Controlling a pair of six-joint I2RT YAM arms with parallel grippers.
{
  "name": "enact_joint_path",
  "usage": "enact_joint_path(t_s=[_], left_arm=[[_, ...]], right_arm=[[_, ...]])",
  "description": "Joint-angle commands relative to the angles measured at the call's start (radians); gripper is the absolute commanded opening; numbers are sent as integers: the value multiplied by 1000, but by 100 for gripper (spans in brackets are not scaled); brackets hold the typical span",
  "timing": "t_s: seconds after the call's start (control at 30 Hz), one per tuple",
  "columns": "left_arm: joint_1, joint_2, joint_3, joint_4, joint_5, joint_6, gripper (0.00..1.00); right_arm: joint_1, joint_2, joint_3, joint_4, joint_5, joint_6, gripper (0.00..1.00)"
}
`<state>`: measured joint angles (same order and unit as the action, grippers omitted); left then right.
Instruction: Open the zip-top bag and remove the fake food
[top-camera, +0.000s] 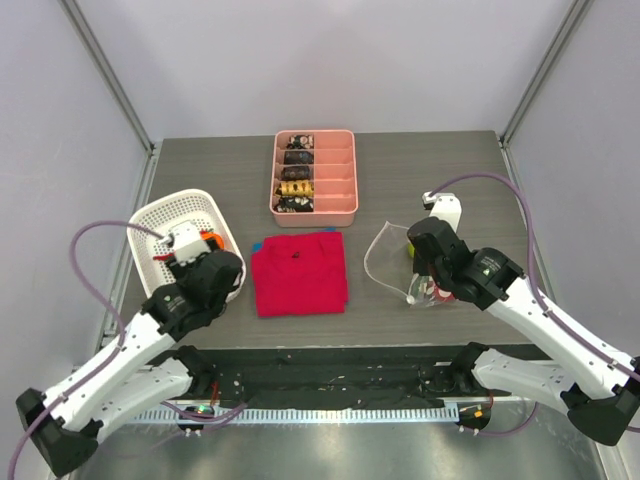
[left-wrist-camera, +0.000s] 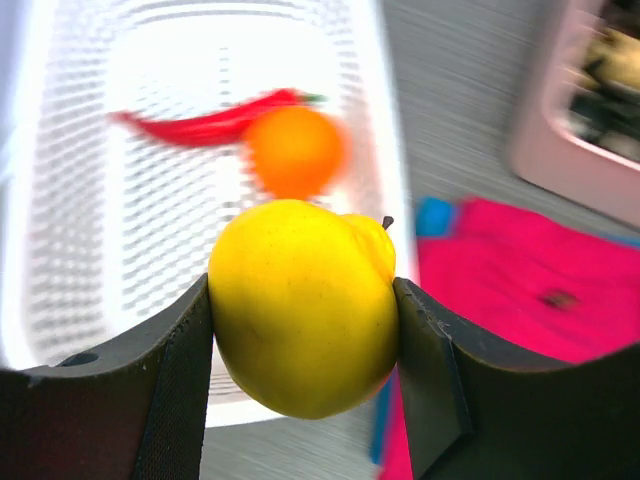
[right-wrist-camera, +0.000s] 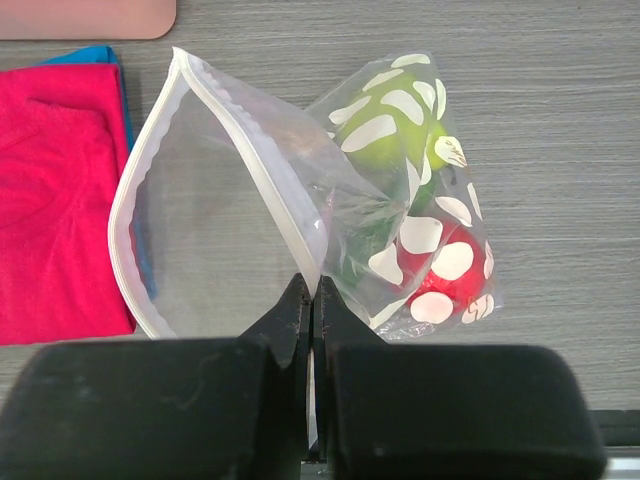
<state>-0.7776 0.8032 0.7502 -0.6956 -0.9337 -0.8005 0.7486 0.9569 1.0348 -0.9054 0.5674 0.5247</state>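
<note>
Closest to lens, left wrist view: left gripper (left-wrist-camera: 303, 300) clamped on yellow fruit (left-wrist-camera: 300, 340), both pads flush against its sides, held over near edge of white basket (left-wrist-camera: 80, 250). Beyond, blurred: red chili (left-wrist-camera: 210, 125) and orange (left-wrist-camera: 295, 150) lying in basket. Right wrist view: right gripper (right-wrist-camera: 310, 300) pinched tight on rim of zip-top bag (right-wrist-camera: 220, 220), propping mouth wide open toward red cloth (right-wrist-camera: 50, 200); green piece (right-wrist-camera: 385, 130) and red piece (right-wrist-camera: 450, 260) bunched at closed end, bag resting on table (right-wrist-camera: 560, 100). Top view: bag right of cloth, well apart from basket at left; left gripper over basket's right side; pink tray (top-camera: 350, 175) at back, not involved. Can't make out yellow fruit from up there. Reads as mid-unload: zip done, three pieces out, at least two left inside. Next, probably: spread left jaws to drop fruit into basket, then cross over cloth to bag mouth and reach for green piece, right holding rim up. Calls for low approach; risk of soft plastic collapsing or dragging.
</note>
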Motion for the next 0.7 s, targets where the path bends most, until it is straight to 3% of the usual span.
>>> enact_joint_path(t_s=[0.0,0.03,0.1,0.3,0.33,0.4,0.47,0.53,0.67], left_arm=[[112,-143,-40,-214,-198,-242,1],[126,-154,-64,-211,-211,-261,4],[184,-159,-77,-206,-202,-272,1],[334,-42,-112,-124,-44,-272,6],[346,-33,-129,-81,-28,-269,16],[366,-12,-140,-62,-13,-284,26],[379,2,-135,-56,-11,-284,55],[379,7,-121,-58,-14,-282,100],[379,2,-83,-50,41,-238,100]], right_arm=[[-5,3,15,36,6,-14,1],[-5,2,18,36,2,-17,1],[-5,5,21,36,-4,-19,1],[-3,5,25,42,-20,-22,1],[-5,3,24,42,-21,-23,1],[-5,0,24,42,-21,-25,1],[-6,-3,24,42,-21,-26,1],[-5,-6,22,42,-21,-28,1],[-3,2,22,42,-26,-29,1]])
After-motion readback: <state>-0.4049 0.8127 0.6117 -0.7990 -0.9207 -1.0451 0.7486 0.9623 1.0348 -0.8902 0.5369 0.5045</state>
